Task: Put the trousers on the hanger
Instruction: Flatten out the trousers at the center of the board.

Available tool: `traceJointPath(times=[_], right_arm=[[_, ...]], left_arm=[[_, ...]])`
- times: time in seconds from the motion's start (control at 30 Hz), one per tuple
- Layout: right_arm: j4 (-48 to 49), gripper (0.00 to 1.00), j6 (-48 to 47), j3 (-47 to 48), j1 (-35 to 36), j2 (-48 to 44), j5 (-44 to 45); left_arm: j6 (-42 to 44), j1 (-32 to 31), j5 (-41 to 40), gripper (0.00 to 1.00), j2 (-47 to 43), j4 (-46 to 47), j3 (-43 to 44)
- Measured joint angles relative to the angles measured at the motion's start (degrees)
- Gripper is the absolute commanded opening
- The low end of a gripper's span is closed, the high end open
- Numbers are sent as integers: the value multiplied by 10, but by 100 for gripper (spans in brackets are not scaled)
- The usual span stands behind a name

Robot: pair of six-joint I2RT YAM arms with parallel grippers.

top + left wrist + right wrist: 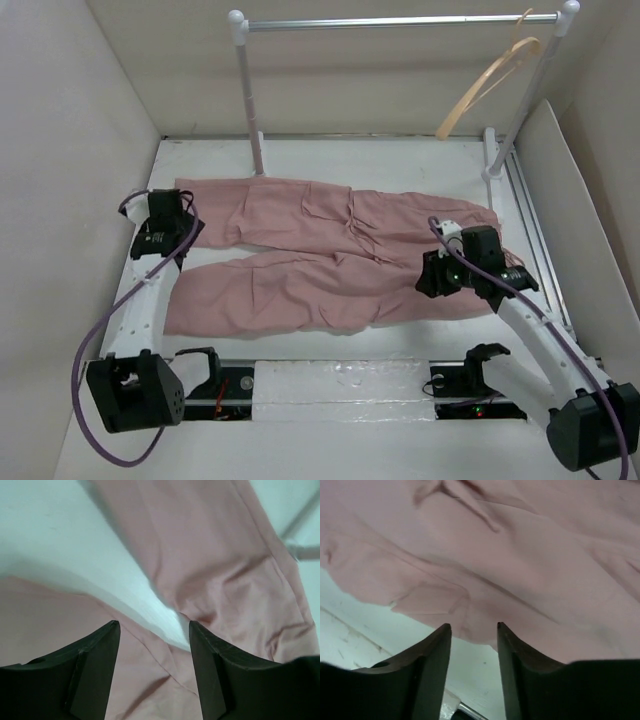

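- Left wrist: my left end effector (154, 625) stands apart, empty, above the gap between the trousers' (215, 565) legs.
- Right wrist: my right end effector (474, 626), also apart, hovers over the trousers' edge.
- Top: I see the trousers flat on the desk (210, 160), the hanger (470, 97) on the rail (400, 21).

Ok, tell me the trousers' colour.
The trousers are plain dusty pink, clearest in the top view.

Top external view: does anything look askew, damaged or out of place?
The hanger hangs steeply tilted at the right end of the rail, one arm slanting down-left instead of sitting level. The trousers lie wrinkled but flat on the table, legs spread. Nothing looks spilled or damaged.
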Motion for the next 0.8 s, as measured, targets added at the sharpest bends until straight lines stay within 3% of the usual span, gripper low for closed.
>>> traceJointPath(times=[0.07,0.2,0.47,0.5,0.53,0.6,0.63,0.8], right_arm=[[-1,58,-20,13,30,12,-9],[3,62,-44,35,89,14,-22],[5,64,-57,37,155,7,-27],[5,64,-57,37,157,7,-27],[5,64,-56,37,158,6,-27],[5,64,-56,37,159,4,-25],[5,64,-56,37,159,3,-25],[5,65,-56,37,159,-10,-12]], left_arm=[[-6,46,-1,55,8,-2,-10],[-6,122,1,58,80,1,-45],[-4,123,7,56,234,10,-42],[-3,123,7,52,239,12,-37],[-2,123,6,40,245,15,-32],[0,123,2,24,257,24,-21],[3,123,0,0,265,29,-17],[8,123,-15,0,279,28,-15]])
